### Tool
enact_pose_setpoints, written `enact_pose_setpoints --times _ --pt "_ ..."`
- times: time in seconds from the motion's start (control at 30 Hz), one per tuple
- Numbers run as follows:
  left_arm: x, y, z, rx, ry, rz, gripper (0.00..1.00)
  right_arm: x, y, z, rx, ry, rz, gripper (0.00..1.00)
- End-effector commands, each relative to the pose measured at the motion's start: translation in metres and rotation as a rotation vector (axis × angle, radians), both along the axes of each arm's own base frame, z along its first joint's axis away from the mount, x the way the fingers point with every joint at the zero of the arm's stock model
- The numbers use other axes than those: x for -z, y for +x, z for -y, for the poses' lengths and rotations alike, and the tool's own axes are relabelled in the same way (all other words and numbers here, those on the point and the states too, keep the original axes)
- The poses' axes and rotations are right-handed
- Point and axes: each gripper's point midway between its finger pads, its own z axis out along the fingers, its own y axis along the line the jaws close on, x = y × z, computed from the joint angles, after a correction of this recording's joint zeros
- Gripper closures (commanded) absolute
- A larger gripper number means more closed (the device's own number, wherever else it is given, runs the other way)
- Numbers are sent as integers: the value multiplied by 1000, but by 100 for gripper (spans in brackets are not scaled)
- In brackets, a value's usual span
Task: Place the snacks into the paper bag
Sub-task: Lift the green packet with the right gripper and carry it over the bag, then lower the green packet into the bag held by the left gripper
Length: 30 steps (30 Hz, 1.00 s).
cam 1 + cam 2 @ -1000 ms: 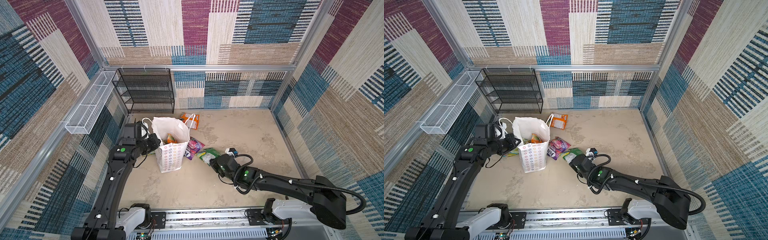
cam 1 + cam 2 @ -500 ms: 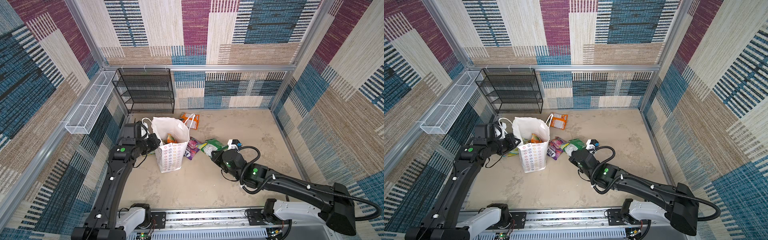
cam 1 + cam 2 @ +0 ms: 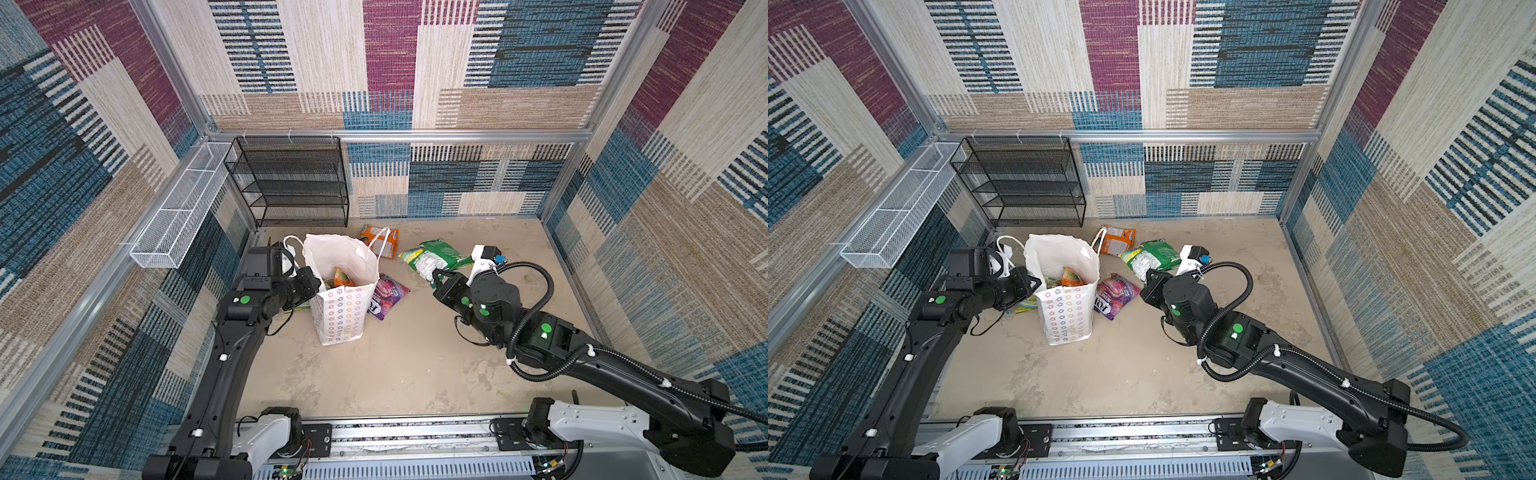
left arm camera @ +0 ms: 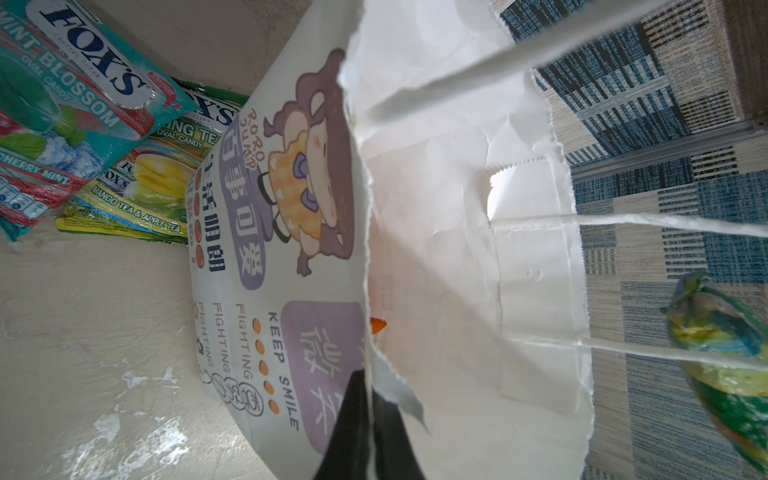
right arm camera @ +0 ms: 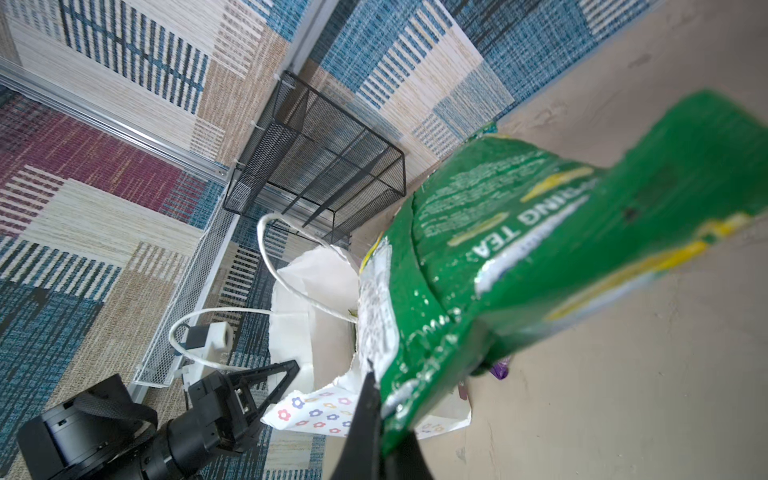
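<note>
The right claw (image 3: 437,277) is pressed together on one short end of a flat, glossy green candy packet (image 3: 436,257). It appears to hold the packet lifted off the beige bench (image 3: 415,374), right of centre in both top views. The packet's long axis runs away from the claw toward the upper left of the frame, so its free end leans only partly toward the bag.

The tall white paper carrier bag (image 3: 338,307), with coloured flowers on its side, stands upright left of centre with its mouth facing up. It lies to the left of the packet and apart from it. By my judgement the coming move is a sideways carry to the left — with the free end brought over the mouth before the packet is let go.

The left claw (image 4: 368,409) pinches the paper at the bag's left-hand rim and seems to brace the bag, which leaves the delivery to the right arm.

An orange packet (image 3: 343,276) shows inside the bag. A purple packet (image 3: 388,296) lies on the bench just right of the bag — under the likely path.
</note>
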Motion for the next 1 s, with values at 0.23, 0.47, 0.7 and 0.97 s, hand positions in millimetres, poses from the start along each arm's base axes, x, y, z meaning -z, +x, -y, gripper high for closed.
enact_pose_setpoints --times 0.23,0.47,0.7,0.97 --pt "-11 7 -1 3 8 60 100 -81 -7 -35 -64 -15 201 100" --pt "-11 7 -2 0 9 60 100 -120 -22 -83 -134 -38 289 100" --pt "-11 7 -1 3 7 61 100 -131 -22 -122 -192 -55 315 100" --pt "-12 6 -1 2 6 64 100 -102 -17 -162 -243 -60 238 100"
